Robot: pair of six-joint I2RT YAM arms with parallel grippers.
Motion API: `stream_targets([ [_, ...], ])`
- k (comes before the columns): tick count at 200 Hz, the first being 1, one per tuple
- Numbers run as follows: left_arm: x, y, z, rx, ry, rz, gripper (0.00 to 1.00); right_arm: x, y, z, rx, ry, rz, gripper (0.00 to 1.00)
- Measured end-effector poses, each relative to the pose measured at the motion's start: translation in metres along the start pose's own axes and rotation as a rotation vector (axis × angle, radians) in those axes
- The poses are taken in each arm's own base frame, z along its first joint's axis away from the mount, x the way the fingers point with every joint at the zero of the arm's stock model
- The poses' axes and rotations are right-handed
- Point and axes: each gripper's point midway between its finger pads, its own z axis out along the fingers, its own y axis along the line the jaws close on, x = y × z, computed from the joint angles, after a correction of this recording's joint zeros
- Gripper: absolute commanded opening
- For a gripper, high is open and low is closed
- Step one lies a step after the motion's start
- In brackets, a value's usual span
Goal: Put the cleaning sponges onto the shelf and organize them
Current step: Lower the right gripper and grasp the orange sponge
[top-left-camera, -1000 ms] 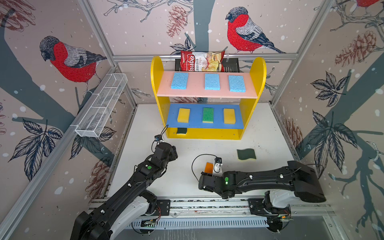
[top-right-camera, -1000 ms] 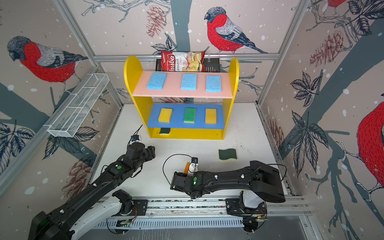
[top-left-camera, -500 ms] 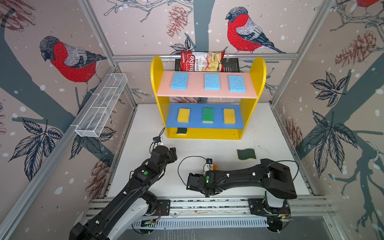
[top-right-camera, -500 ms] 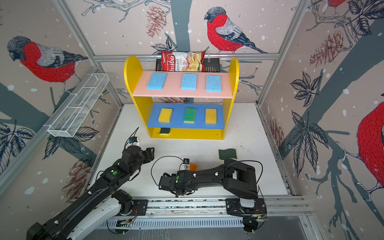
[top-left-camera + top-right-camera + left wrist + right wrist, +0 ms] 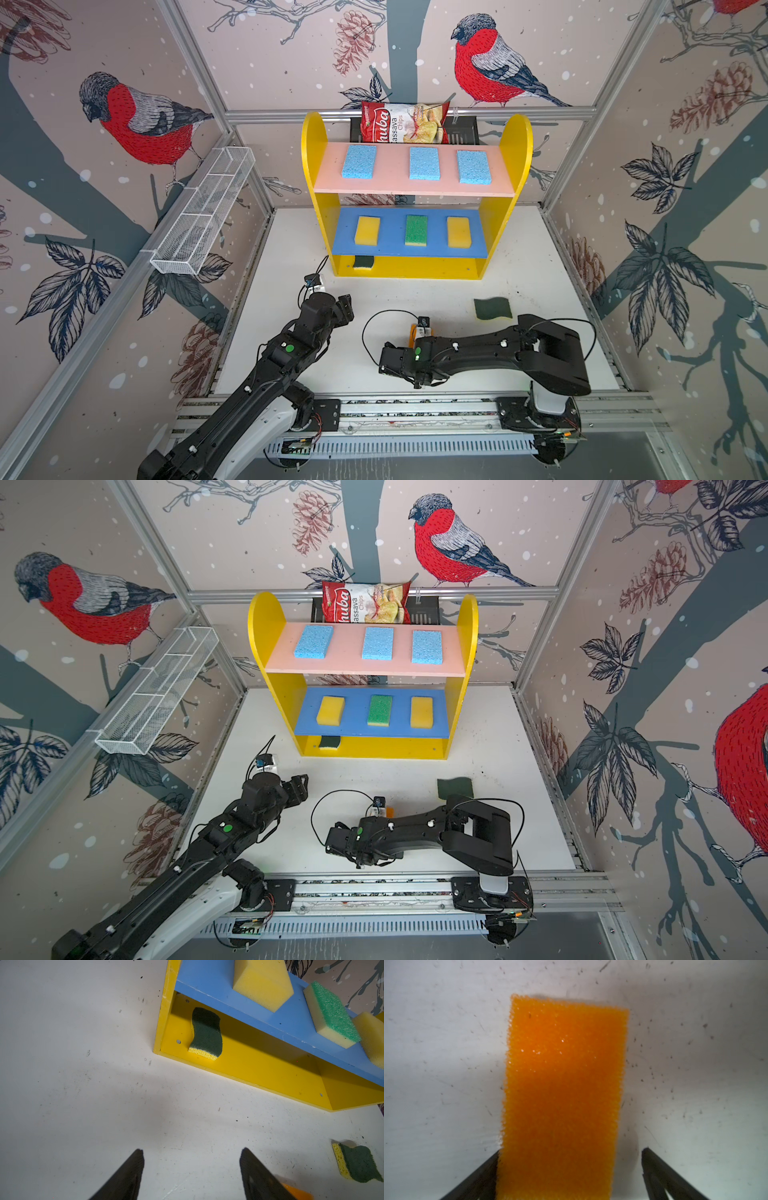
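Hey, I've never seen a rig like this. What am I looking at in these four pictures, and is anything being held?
Two black robot arms, a left arm and a right arm, each end in two jaws that pinch. The two wide pictures come from two cameras overhead; the two close-ups come from cameras on the wrists. The shelf holds three blue sponges on top, two yellow sponges and a green sponge in the middle, and a wavy sponge on its base. On the white table lie a second wavy sponge and an orange sponge. Nothing is held: the left jaws are open and empty, the right jaws are open on either side of the orange sponge.
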Motion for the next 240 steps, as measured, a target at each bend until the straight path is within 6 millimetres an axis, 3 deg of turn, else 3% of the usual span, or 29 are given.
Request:
stream_targets([
  [60, 0.008, 0.005, 0.003, -0.012, 0.015, 0.000, 0.73, 0.006, -0.031, -0.002, 0.007, -0.007, 0.004, 0.94],
  [135, 0.008, 0.008, -0.002, -0.005, -0.001, -0.049, 0.73, -0.006, -0.023, -0.002, -0.024, -0.101, -0.126, 0.98],
  [240, 0.019, 0.015, -0.002, -0.036, 0.038, -0.088, 0.73, -0.009, -0.035, 0.006, -0.127, -0.162, -0.197, 0.85],
])
